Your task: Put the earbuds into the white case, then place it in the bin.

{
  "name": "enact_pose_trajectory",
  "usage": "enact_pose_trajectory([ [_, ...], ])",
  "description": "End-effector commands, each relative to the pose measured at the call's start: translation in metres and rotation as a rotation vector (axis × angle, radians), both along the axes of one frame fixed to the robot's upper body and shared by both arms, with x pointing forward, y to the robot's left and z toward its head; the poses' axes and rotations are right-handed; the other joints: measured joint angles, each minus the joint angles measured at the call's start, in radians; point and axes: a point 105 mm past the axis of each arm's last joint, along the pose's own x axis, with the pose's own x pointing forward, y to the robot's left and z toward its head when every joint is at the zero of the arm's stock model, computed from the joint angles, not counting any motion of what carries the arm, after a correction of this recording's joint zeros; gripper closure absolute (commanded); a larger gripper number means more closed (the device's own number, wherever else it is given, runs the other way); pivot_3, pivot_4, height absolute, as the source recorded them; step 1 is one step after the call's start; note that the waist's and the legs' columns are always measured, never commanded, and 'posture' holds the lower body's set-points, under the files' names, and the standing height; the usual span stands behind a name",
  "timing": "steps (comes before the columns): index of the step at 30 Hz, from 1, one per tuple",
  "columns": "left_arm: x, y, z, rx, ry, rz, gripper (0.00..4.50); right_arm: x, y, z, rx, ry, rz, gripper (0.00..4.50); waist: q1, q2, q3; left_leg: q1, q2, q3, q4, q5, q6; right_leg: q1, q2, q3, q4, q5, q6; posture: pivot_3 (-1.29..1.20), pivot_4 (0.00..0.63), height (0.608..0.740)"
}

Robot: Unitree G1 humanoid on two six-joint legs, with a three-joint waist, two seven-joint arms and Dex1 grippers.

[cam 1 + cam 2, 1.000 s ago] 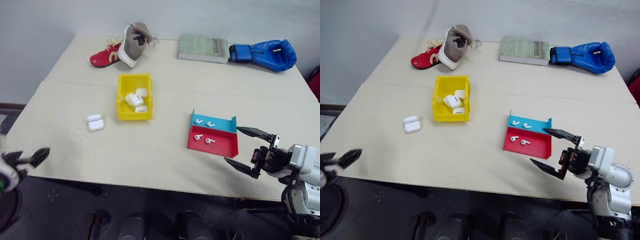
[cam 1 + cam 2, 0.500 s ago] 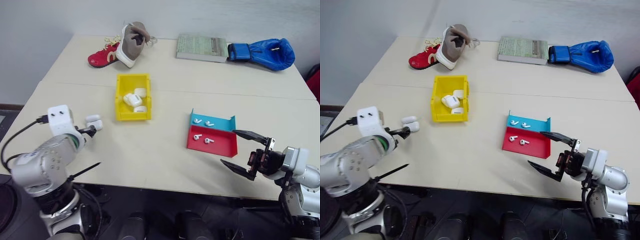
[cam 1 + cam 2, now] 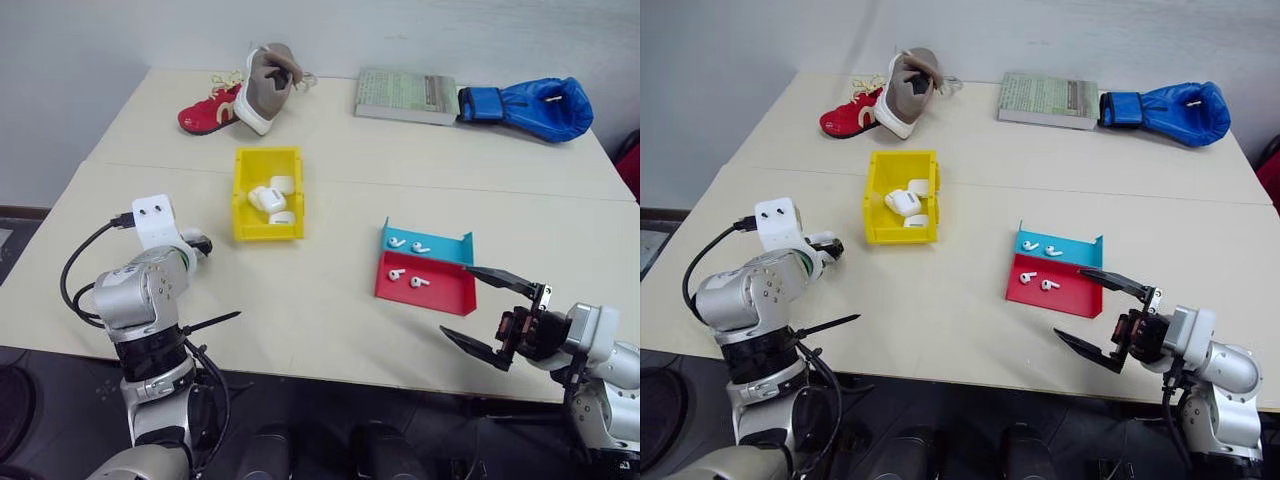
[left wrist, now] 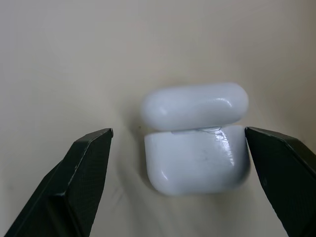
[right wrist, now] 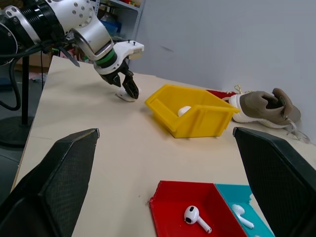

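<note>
The left gripper (image 4: 180, 163) stands wide, its two black fingers (image 4: 81, 173) on either side of the white case (image 4: 195, 138) without touching it. The left wrist view shows that the case sits between the fingers, lid raised on its hinge, resting on the beige table (image 4: 74, 59). In the head views this detail is lost: the case is mostly hidden behind the left gripper (image 3: 195, 245) and its white wrist block, to the left of the bin (image 3: 268, 195).

The right gripper (image 3: 495, 315) is also wide and holds nothing. It hangs at the near table edge, just in front of the tray (image 3: 425, 290), apart from it. The right wrist view looks between its fingers (image 5: 54, 182) toward the left gripper (image 5: 127, 89), which points down at the case (image 5: 124, 97) on the table.

The earbuds (image 3: 405, 277) lie in the tray: two in the red compartment, two (image 3: 408, 244) in the blue one behind it. The right wrist view shows one earbud (image 5: 195, 217) in the red part and another (image 5: 242, 213) in the blue part.

The bin is yellow and lies between the case and the tray. The head views show three white cases (image 3: 270, 198) inside it; the right wrist view shows one rounded white top (image 5: 183, 111) above its wall (image 5: 197, 121).

At the far edge lie a red shoe (image 3: 210, 112), a brown shoe (image 3: 268, 85), a book (image 3: 405, 95) and a blue boxing glove (image 3: 530, 108).
</note>
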Motion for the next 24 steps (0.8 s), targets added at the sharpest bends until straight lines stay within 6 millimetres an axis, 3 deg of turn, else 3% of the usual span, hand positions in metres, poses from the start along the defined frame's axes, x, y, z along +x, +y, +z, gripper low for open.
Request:
enact_pose_trajectory([
  [1, 0.008, 0.001, 0.004, 0.021, -0.035, 0.004, 0.03, -0.003, -0.001, 0.010, 0.010, -0.044, -0.010, 0.00, 0.003, 0.000, 0.000, 0.000, 0.000, 0.000, 0.000, 0.000, 0.000, 0.000, 0.000, 0.000, 0.000, 0.000, 0.000, 0.00, 0.150, 0.740],
  [6, 0.012, -0.011, 0.001, 0.019, -0.024, -0.030, 0.03, -0.003, 0.002, 0.013, 0.013, -0.047, -0.012, 0.00, 0.004, 0.000, 0.000, 0.000, 0.000, 0.000, 0.000, 0.000, 0.000, 0.000, 0.000, 0.000, 0.000, 0.000, 0.000, 0.00, 0.150, 0.740],
  [15, -0.008, -0.018, -0.011, 0.000, 0.003, 0.065, 0.03, -0.005, -0.001, 0.011, 0.011, -0.037, -0.022, 0.00, 0.005, 0.000, 0.000, 0.000, 0.000, -0.001, 0.000, 0.000, 0.000, 0.000, 0.000, 0.000, 0.000, 0.000, 0.000, 0.00, 0.150, 0.740],
  [21, -0.010, -0.030, -0.012, -0.009, 0.012, 0.056, 0.03, -0.004, -0.001, 0.010, 0.009, -0.030, -0.016, 0.00, 0.005, 0.000, 0.000, 0.000, 0.000, 0.000, 0.000, 0.000, 0.000, 0.001, 0.000, 0.000, 0.000, 0.000, 0.000, 0.00, 0.150, 0.740],
  [24, -0.009, -0.026, -0.013, -0.003, 0.012, 0.075, 0.03, -0.003, -0.001, 0.010, 0.010, -0.031, -0.018, 0.00, 0.005, 0.000, 0.000, 0.000, 0.000, 0.000, 0.000, 0.000, 0.000, 0.001, 0.000, 0.000, 0.000, 0.000, 0.000, 0.00, 0.150, 0.740],
])
